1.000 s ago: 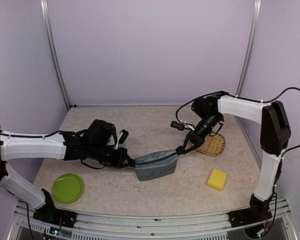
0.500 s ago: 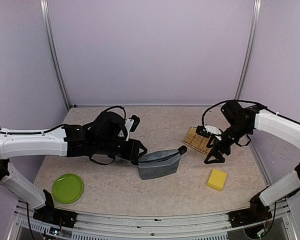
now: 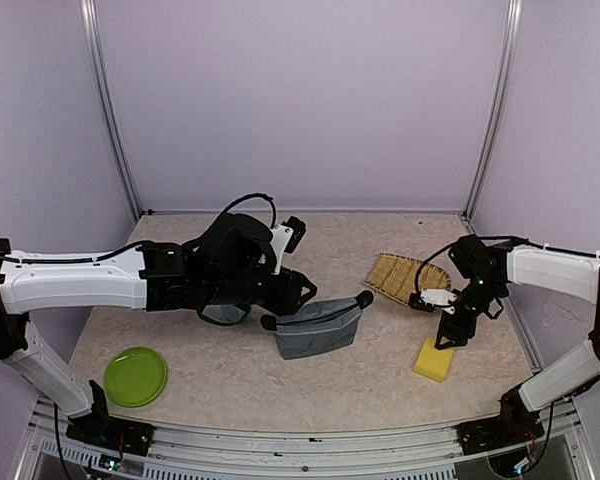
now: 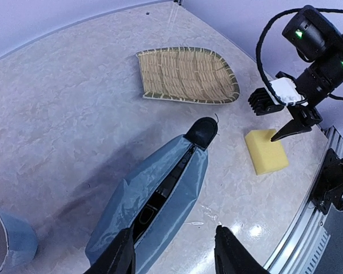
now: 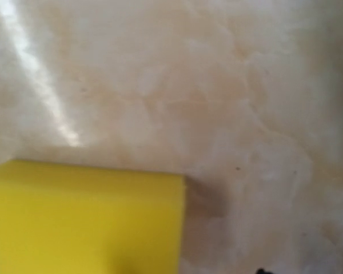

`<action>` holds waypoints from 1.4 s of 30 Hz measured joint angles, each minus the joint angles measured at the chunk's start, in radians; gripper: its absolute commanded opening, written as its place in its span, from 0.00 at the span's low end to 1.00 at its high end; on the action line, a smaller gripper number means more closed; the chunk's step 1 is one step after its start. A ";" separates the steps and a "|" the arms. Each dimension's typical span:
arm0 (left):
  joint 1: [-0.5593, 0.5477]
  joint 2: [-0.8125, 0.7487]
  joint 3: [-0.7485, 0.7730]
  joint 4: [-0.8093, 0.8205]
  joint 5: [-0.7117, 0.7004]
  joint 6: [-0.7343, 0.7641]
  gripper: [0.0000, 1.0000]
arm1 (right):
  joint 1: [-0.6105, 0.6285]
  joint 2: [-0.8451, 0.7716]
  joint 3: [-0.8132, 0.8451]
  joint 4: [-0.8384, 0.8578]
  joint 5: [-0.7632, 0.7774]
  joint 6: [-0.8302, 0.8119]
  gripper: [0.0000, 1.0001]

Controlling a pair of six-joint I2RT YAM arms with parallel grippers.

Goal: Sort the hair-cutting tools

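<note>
A grey-blue pouch [image 3: 315, 328] lies mid-table with its zip open. Through the slit a dark hair-cutting tool [image 4: 151, 205] shows; I cannot make out any other tool inside. My left gripper [image 4: 174, 251] hovers just above the pouch's near end, open, with nothing between its fingers. Over at the right, my right gripper [image 3: 448, 338] hangs right above the yellow sponge [image 3: 435, 360], apart from the pouch. In the right wrist view the sponge [image 5: 86, 217] fills the lower left and only one dark fingertip [image 5: 262, 272] peeks in at the bottom edge; the jaws stand apart.
A woven straw tray [image 3: 405, 275] lies at the back right, beyond the pouch's black tip [image 4: 202, 131]. A green plate [image 3: 135, 375] sits near the front left. A light-blue cup [image 4: 6, 240] stands left of the pouch. The table's front rail [image 3: 310, 440] runs close by.
Both grippers let go of the pouch's ends and opened. The left arm slid right above the pouch. The right arm swung right and down over the sponge.
</note>
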 measured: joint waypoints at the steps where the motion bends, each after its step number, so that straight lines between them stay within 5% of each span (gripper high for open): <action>1: 0.000 0.003 0.000 0.000 0.003 0.001 0.46 | -0.002 0.008 0.000 0.009 0.007 0.005 0.64; 4: 0.000 0.008 0.000 0.000 0.024 0.001 0.46 | -0.016 0.043 -0.004 0.027 0.026 0.022 0.62; 7: 0.000 0.008 0.000 0.002 0.042 0.000 0.47 | -0.027 0.093 -0.011 0.025 0.026 0.027 0.16; 9: 0.000 0.008 0.000 0.002 0.052 -0.003 0.47 | -0.031 0.134 -0.009 0.006 -0.010 0.037 0.00; 21: 0.002 0.132 0.060 0.010 0.171 -0.092 0.57 | 0.030 0.142 0.283 -0.182 -0.277 0.067 0.00; 22: 0.001 0.141 0.062 0.017 0.183 -0.100 0.66 | 0.048 0.133 0.316 -0.187 -0.288 0.072 0.00; 25: -0.001 0.162 0.072 0.049 0.223 -0.121 0.71 | 0.108 0.111 0.426 -0.197 -0.320 0.092 0.00; 36: -0.002 0.257 0.171 0.140 0.319 -0.183 0.71 | 0.273 0.173 0.628 -0.206 -0.317 0.144 0.00; 42: 0.007 0.280 0.171 0.177 0.346 -0.218 0.62 | 0.326 0.191 0.659 -0.211 -0.318 0.158 0.00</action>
